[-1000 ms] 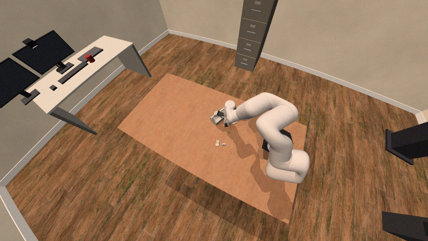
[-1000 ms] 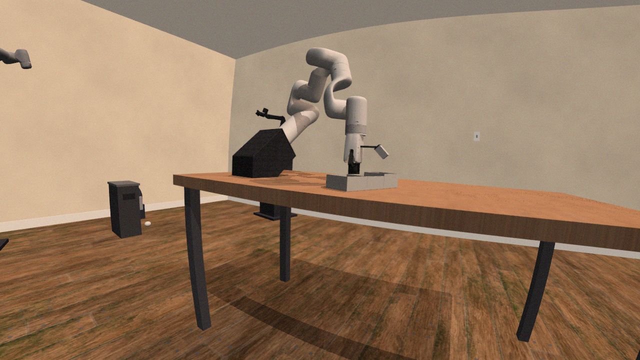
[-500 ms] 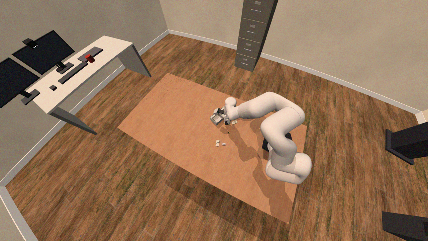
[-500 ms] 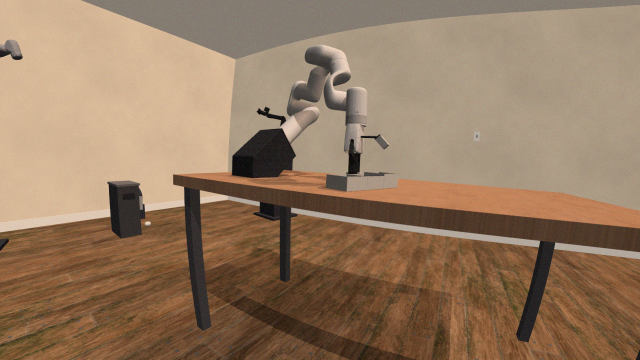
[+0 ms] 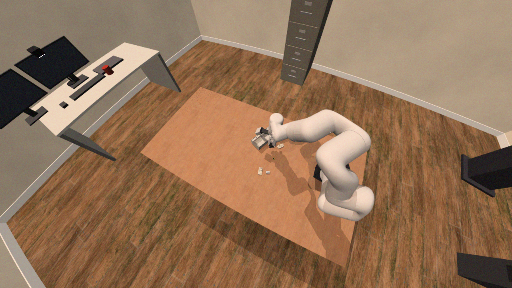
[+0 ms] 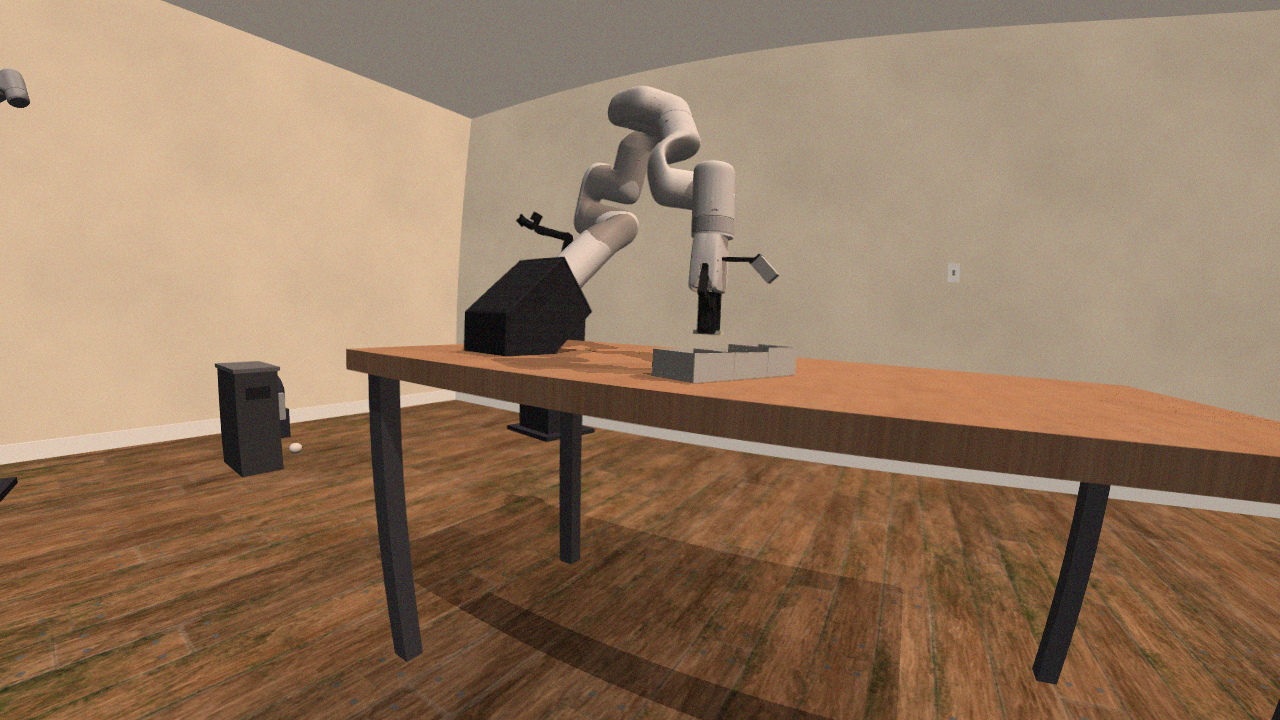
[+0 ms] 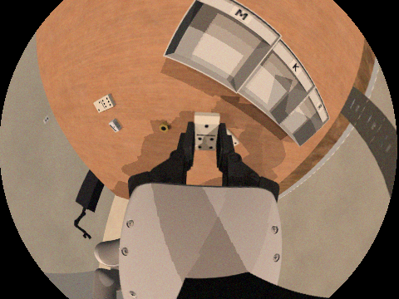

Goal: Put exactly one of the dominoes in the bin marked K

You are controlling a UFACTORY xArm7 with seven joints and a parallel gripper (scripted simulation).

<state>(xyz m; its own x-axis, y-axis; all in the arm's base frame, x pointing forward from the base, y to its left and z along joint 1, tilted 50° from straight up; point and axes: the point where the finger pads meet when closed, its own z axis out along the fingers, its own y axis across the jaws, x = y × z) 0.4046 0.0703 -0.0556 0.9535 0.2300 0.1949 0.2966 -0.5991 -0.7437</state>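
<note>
My gripper point(image 7: 206, 132) point(image 5: 271, 144) point(image 6: 708, 327) is shut on a white domino point(image 7: 205, 129), held flat above the table point(image 5: 215, 143) point(image 6: 895, 402). It hangs a little above and just short of a row of grey bins point(image 5: 257, 143) point(image 6: 707, 365). In the wrist view the bin marked K point(image 7: 296, 68) is ahead to the right, between the larger bin marked M point(image 7: 241, 13) and a third small bin point(image 7: 318, 105). A second domino point(image 7: 103, 103) point(image 5: 260, 171) lies flat on the table to the left. Another domino point(image 5: 280, 145) lies near the gripper on the arm's side.
A small grey block point(image 7: 115, 125) point(image 5: 267, 172) lies beside the second domino. A small yellow ring point(image 7: 165, 128) point(image 5: 273, 157) lies on the table just left of my fingers. A black house-shaped box point(image 6: 528, 308) stands at the table's far end near the arm's base.
</note>
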